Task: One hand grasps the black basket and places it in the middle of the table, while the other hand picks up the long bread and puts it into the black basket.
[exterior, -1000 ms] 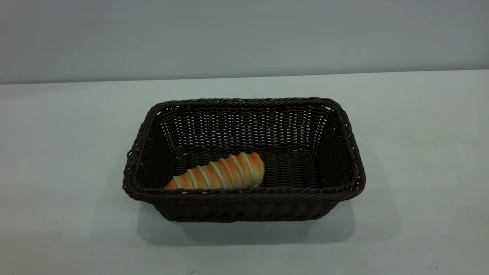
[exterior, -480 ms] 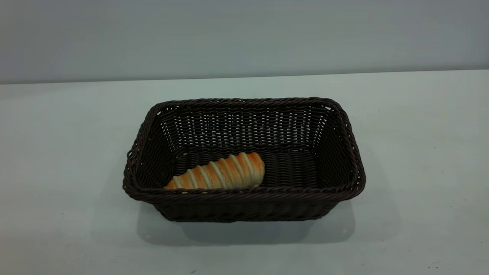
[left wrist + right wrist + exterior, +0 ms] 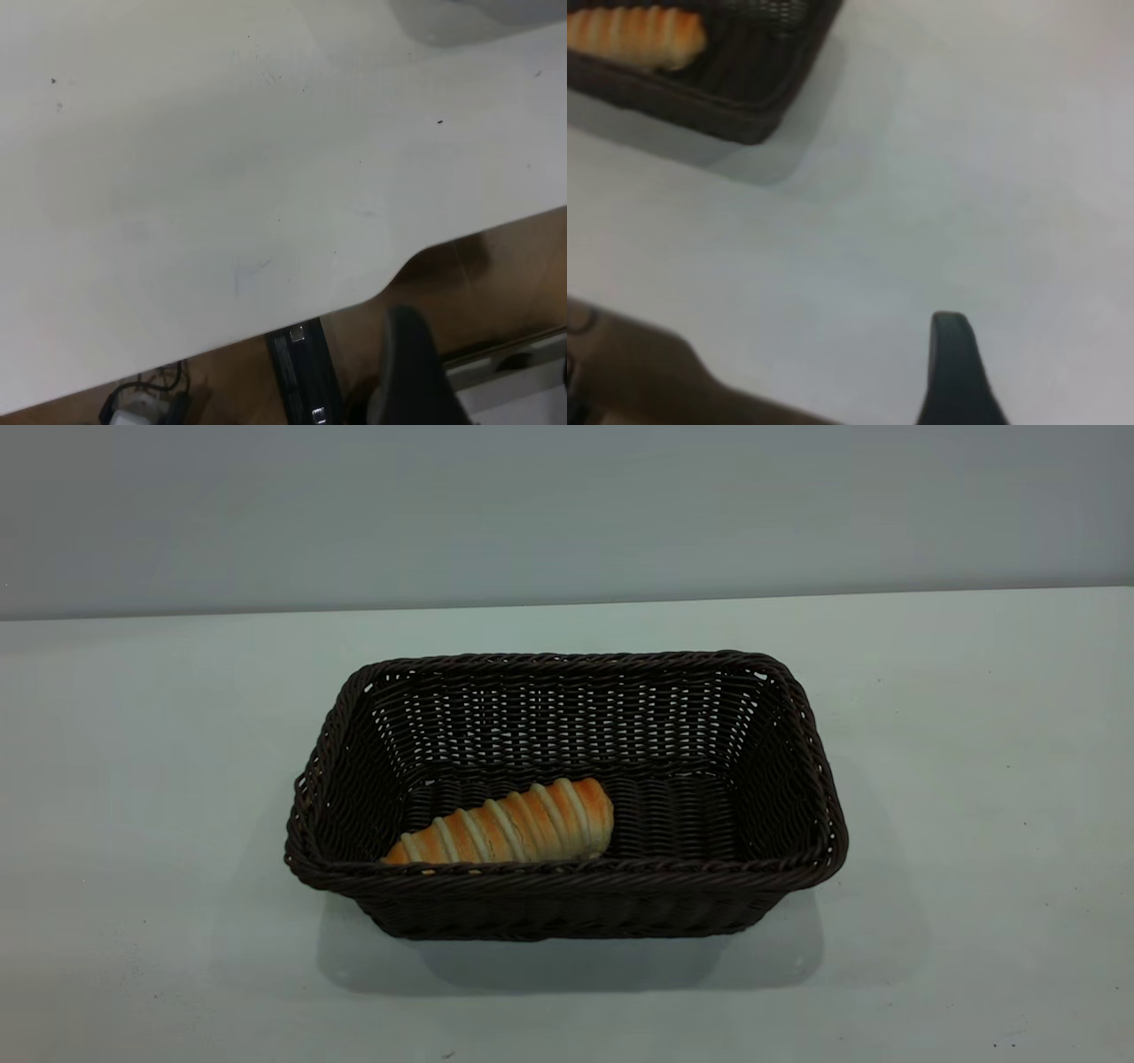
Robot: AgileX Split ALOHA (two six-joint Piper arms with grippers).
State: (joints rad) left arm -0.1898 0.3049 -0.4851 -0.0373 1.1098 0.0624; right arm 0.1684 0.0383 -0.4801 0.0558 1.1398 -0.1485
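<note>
Basket (image 3: 567, 661) at centre of the exterior frame, upright and flat on the table (image 3: 133, 779), long sides running left to right, soft shadow under its near wall and to its right. Braided rim unbroken all round; light showing through the open weave of the far wall.

Bread (image 3: 509, 824) inside the basket, in the lower left part of its floor, close against the near wall. Thin end toward the basket's lower left corner, thick rounded end toward the middle of the floor, so slanted up to the right in the frame. Pale ridges across the golden crust. Right half of the basket floor bare weave.

Plain grey wall (image 3: 567, 505) across the upper part of the exterior frame. Neither arm in that view.

Left gripper (image 3: 412, 372) seen only in its own wrist view, as one dark blurred shape over the table's edge, above brown floor (image 3: 496, 274) and near a black box (image 3: 301, 372). Partly open. Holding nothing visible.

Right gripper (image 3: 952, 372) seen only in its own wrist view, as one dark shape high over bare table, well apart from the basket's corner. Partly open. Bread visible there too, within the basket.
</note>
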